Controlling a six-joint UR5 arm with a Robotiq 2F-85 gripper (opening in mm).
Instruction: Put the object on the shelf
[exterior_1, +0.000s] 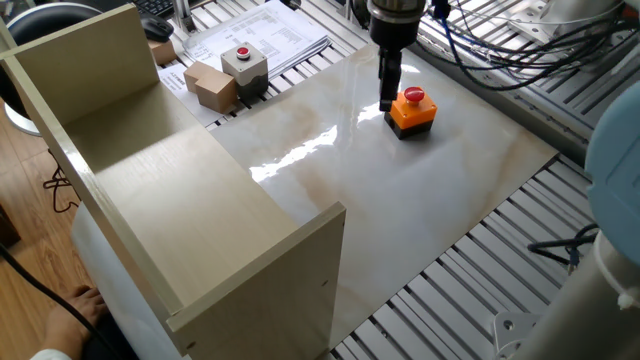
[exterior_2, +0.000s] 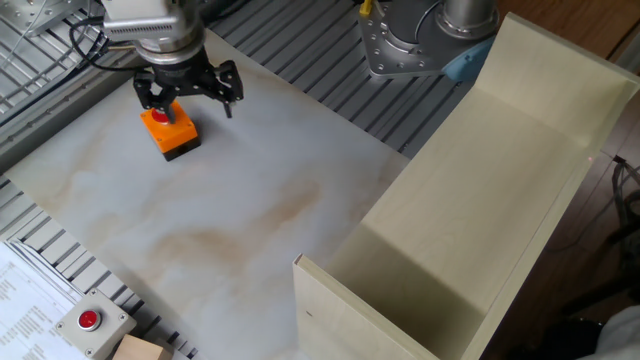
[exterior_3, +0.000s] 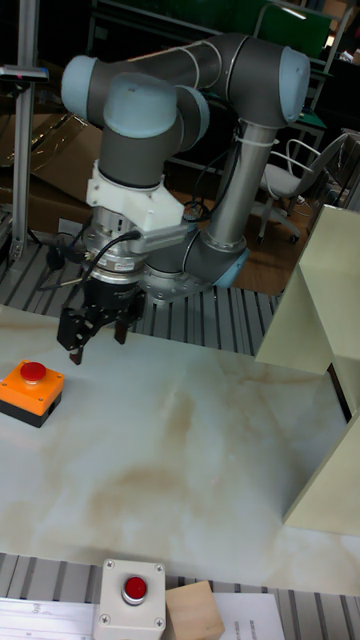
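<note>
route: bare table (exterior_1: 420, 200) between object (exterior_1: 410, 110) and shelf (exterior_1: 150, 180); sidewalls flank panel

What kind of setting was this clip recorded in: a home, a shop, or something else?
Most likely a robotics lab or workshop. The robot arm stands at a ribbed aluminium table under a smooth work board, loose cables trail behind it, and an office chair sits in the cluttered background.
</note>
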